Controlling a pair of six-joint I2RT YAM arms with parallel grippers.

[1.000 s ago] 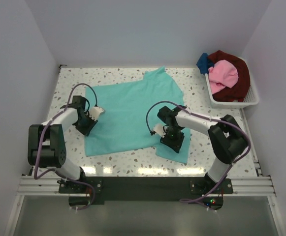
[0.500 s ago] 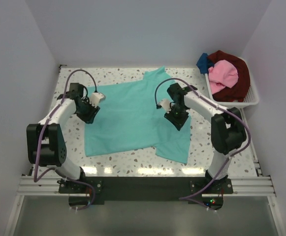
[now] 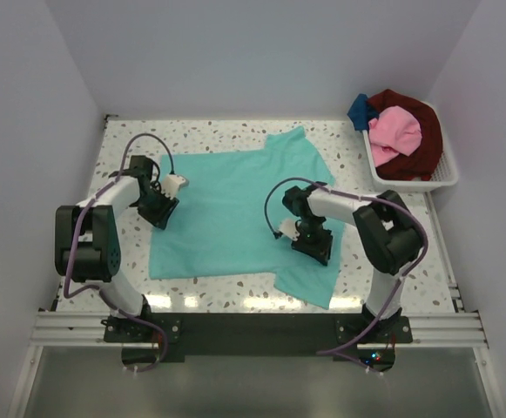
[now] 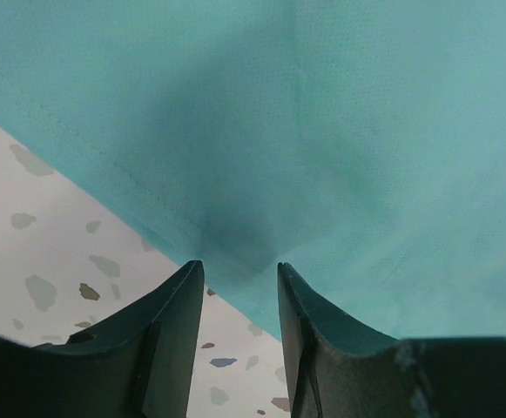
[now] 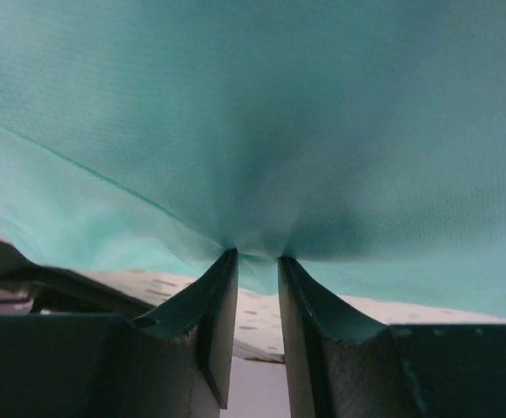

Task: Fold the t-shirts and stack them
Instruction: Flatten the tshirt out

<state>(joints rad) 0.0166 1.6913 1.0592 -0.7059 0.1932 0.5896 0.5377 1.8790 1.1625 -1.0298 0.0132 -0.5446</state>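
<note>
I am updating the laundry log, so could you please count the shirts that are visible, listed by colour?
Teal-green t-shirt, spread on the table, with the left hand and the right hand part open at it: 1
Pink t-shirt, in the basket: 1
Dark red t-shirt, in the basket: 1
Blue t-shirt, in the basket: 1
Total: 4

Bare table [image 3: 226, 131] runs open along the far edge and beside the teal shirt [image 3: 226, 205]. The basket [image 3: 444, 178], heaped with shirts [image 3: 405, 131], blocks the far right corner. Walls close three sides.
</note>
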